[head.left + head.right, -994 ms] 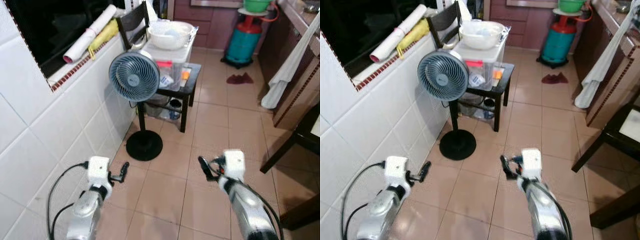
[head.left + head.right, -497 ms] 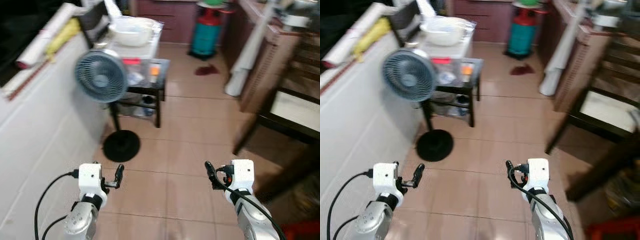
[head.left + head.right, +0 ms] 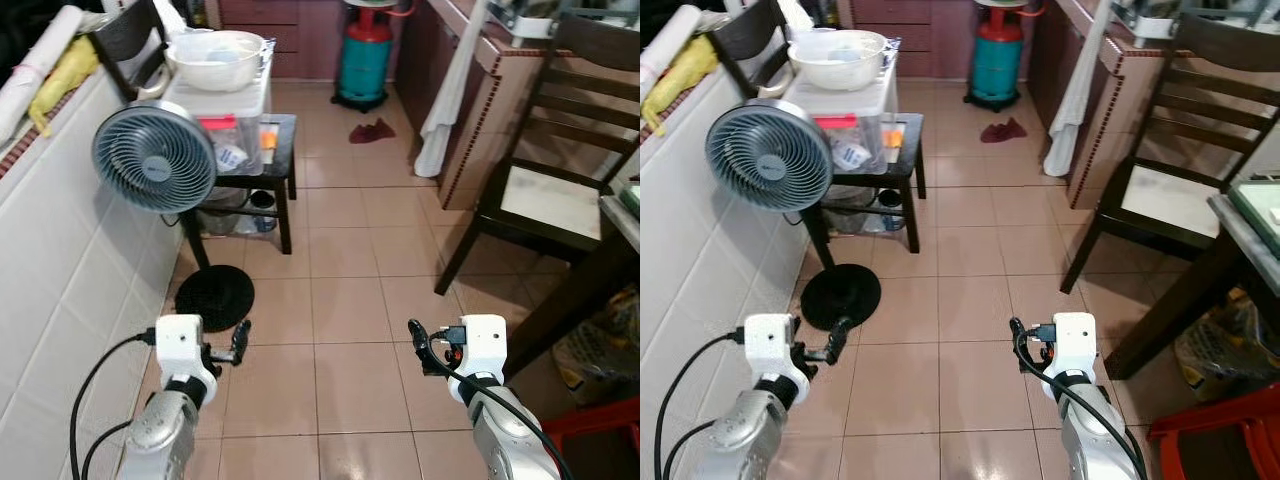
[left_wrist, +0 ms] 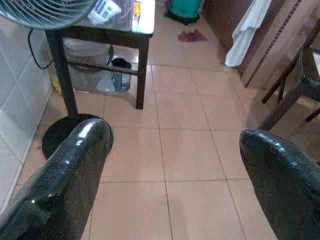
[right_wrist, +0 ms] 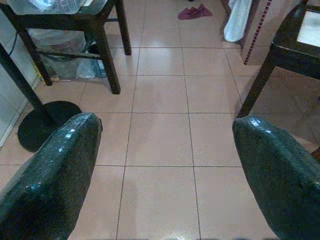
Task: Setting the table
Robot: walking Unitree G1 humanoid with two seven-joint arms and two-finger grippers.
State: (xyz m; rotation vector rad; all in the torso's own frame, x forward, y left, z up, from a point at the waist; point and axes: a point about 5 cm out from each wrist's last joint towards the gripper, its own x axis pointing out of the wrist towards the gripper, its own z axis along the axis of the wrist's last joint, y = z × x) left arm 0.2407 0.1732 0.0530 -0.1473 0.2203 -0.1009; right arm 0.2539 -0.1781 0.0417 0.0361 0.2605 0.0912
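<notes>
Left eye view: two grippers, left (image 3: 241,338) and right (image 3: 417,340), hang over the tiled floor (image 3: 345,300) with jaws open and empty, one fan (image 3: 154,158) beside one chair bearing one plastic box with one bowl (image 3: 216,58) on top, one chair (image 3: 545,190) right.

Silver arms, white wrist blocks, black cables, black pincers
</notes>
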